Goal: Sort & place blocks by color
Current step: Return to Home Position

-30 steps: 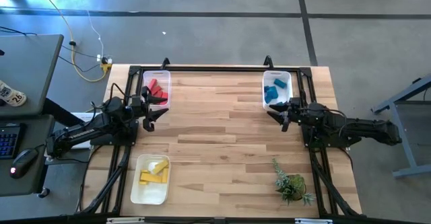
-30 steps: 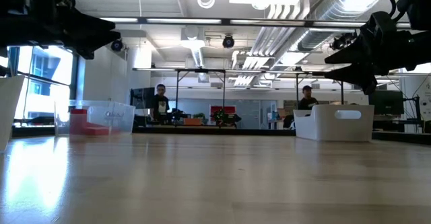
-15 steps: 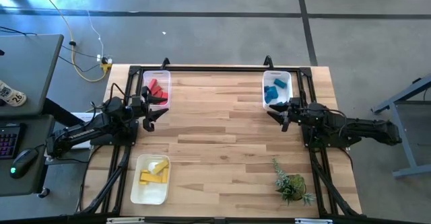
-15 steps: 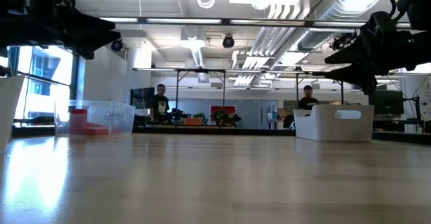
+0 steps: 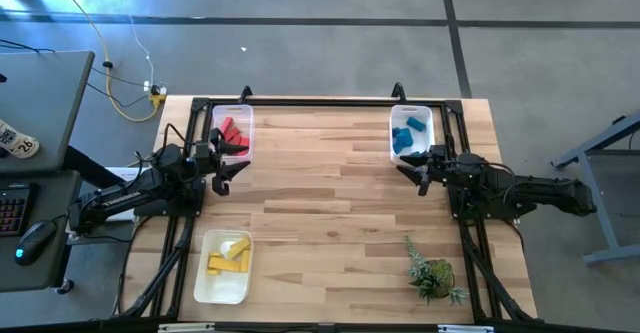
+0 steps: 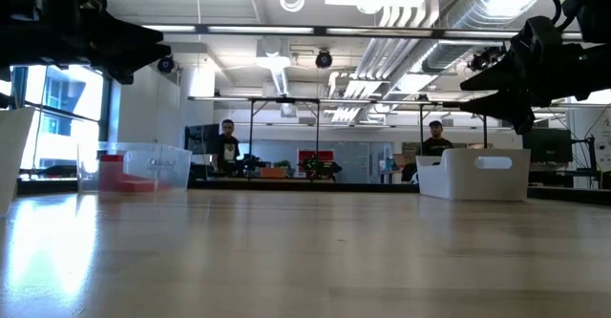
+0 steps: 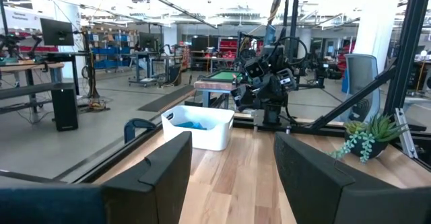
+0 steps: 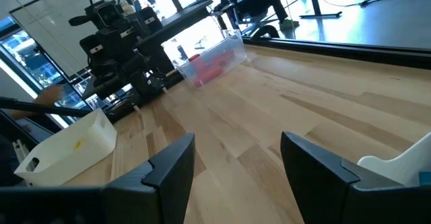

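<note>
All the blocks I can see lie inside bins. Red blocks fill a clear bin at the far left, blue blocks a white bin at the far right, and yellow blocks a white bin at the near left. My left gripper hovers open above the table beside the red bin's near end. My right gripper hovers open just near of the blue bin. Each wrist view shows its own fingers spread with nothing between them.
A small green plant stands at the table's near right corner. The clear red-block bin and the white blue-block bin sit along the far edge. Black frame rails run along the table's left and right sides. People stand in the room beyond.
</note>
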